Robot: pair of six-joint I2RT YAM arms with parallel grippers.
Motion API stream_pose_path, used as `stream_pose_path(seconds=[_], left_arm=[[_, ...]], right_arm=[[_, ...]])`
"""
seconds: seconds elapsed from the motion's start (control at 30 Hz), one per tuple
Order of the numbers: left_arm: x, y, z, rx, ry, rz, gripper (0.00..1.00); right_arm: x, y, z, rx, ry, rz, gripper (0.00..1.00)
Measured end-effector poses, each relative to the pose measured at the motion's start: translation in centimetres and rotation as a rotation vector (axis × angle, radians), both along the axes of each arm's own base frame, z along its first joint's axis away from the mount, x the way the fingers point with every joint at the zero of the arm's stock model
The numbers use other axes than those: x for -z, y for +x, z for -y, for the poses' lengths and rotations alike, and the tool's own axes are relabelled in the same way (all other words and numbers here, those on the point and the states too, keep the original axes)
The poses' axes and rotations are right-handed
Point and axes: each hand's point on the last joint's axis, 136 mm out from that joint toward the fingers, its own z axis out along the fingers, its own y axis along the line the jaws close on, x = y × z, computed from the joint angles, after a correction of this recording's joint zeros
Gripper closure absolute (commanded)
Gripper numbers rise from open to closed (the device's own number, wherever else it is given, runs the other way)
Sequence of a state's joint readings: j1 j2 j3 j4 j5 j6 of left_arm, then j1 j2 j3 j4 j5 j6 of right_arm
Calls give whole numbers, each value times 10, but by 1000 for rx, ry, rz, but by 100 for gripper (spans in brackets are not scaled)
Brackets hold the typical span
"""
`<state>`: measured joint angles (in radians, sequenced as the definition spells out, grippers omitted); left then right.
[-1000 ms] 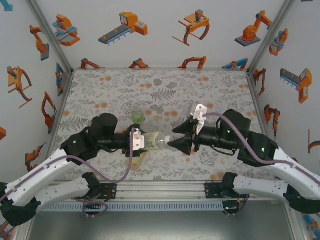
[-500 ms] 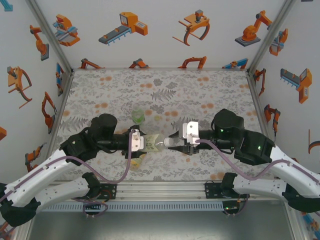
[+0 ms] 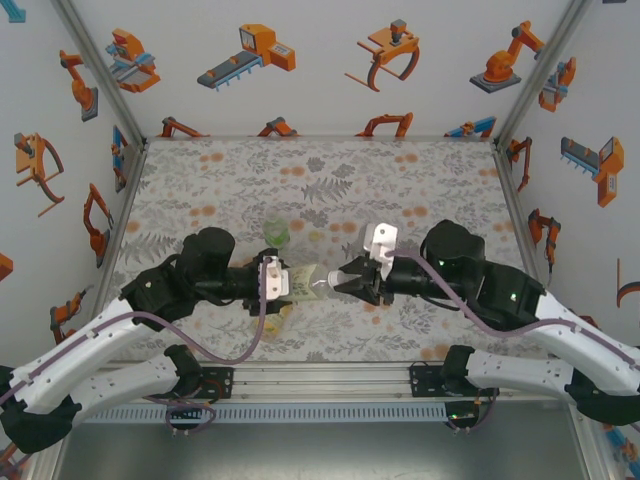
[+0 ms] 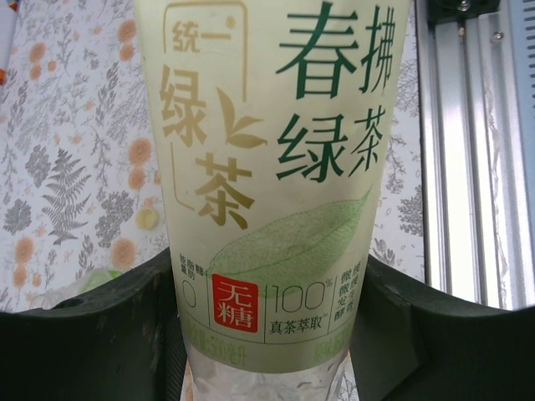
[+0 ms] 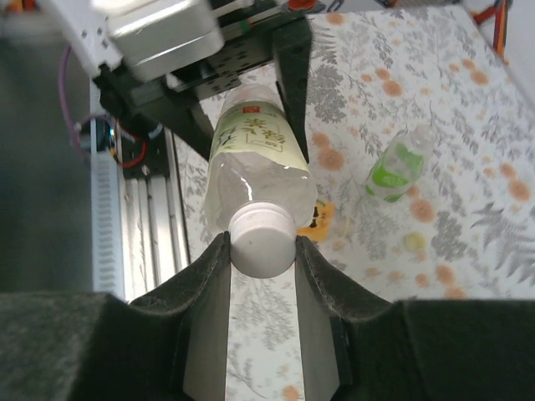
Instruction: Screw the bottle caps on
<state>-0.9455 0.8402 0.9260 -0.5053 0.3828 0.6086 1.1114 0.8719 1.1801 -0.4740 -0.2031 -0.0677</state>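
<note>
A clear bottle (image 3: pixel 305 281) with a pale yellow-green label (image 4: pixel 267 167) is held tilted above the table, neck pointing up and to the right. My left gripper (image 3: pixel 283 281) (image 4: pixel 267 288) is shut on its body, a finger pressed against each side. A white bottle cap (image 5: pixel 261 242) sits on the bottle's neck (image 3: pixel 330 284). My right gripper (image 3: pixel 347 283) (image 5: pixel 261 248) is shut on this cap, both pads touching its sides. A short green-tinted bottle (image 3: pixel 275 233) (image 5: pixel 399 165) stands behind them. Part of an amber bottle (image 3: pixel 284 312) (image 5: pixel 323 219) lies under the held one.
The floral table mat (image 3: pixel 330 180) has free room at the back and on both sides. An aluminium rail (image 3: pixel 330 378) (image 4: pixel 468 150) runs along the near edge. White walls with robot prints enclose the back and both sides.
My right gripper has rolled at the wrist and closed from open onto the white cap on the bottle's neck. The left gripper and the bottle have stayed still.
</note>
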Motion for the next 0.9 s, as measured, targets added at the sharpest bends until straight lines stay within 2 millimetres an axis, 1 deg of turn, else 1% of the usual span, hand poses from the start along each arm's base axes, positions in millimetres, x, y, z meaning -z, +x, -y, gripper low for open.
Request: stream_pose_path(seconds=[0.2,0.3,0.4,0.47,0.57,0.67,0.7,0.77,0.8,0.83,0.9], left_arm=[[8,14,3,-55,13,21,100],[8,20,5,-73,12,33,100],[7,23,6,-83,9,43,100],[6,25,6,-89,7,48,100],[5,27,6,-96,2,55,100],[2,28,7,-98,-8,63,100],[1,28,8,-99,-13,68,100],[-3,29,9,-96,-28,79,100],[-5,28,9,-93,-33,84,100],[-7,28,10,-87,-41,89,100],[-7,23,10,-66,-42,81,100]], right_arm=[[14,35,13,345,139,-430,100],[20,47,23,494,230,-643,100],[27,55,31,616,314,-837,100],[29,58,33,668,358,-922,100],[29,61,36,709,394,-986,100],[25,61,37,698,409,-968,100],[22,61,36,684,411,-945,91],[14,59,36,638,398,-871,67],[11,57,35,617,393,-843,59],[7,55,34,585,379,-797,53],[-4,51,33,525,352,-691,47]])
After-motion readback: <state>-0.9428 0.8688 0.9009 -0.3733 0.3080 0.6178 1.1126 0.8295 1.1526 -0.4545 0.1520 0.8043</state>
